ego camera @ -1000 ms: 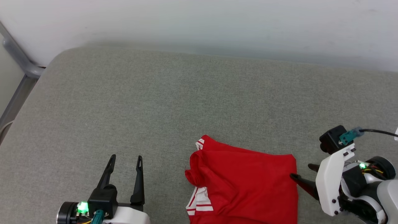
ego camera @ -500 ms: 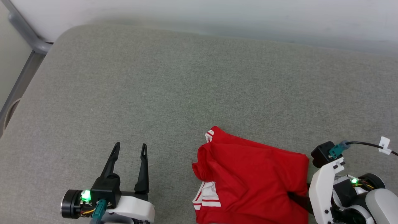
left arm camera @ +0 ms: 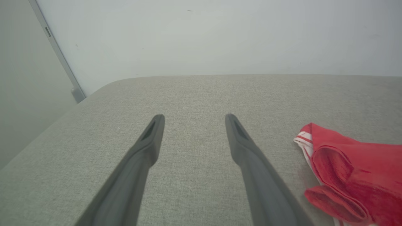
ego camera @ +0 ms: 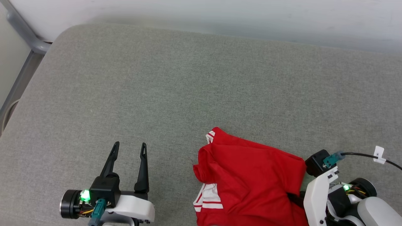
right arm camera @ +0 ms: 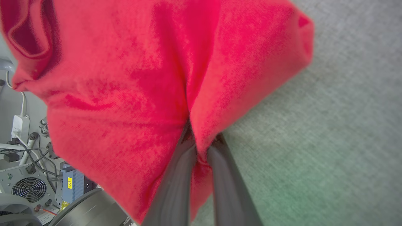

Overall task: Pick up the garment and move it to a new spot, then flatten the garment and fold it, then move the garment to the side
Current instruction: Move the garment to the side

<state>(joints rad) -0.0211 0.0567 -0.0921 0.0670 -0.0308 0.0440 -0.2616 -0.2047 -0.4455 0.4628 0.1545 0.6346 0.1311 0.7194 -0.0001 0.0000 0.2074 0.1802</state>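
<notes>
My right end effector [right arm camera: 201,138] pinched edge of red short-sleeved fabric garment [ego camera: 251,175]; left end effector [ego camera: 129,145] spread, empty. Judged: lift slowly, pinch deep, clearing grey padded surface [ego camera: 157,78].

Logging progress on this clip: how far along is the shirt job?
Done so far, apparently: the shirt lies in a compact, folded-looking bundle on the cushion. In hand: the right gripper is shut on its edge. Left: lifting it and moving it aside; the left gripper stands open, apart from it.
</notes>
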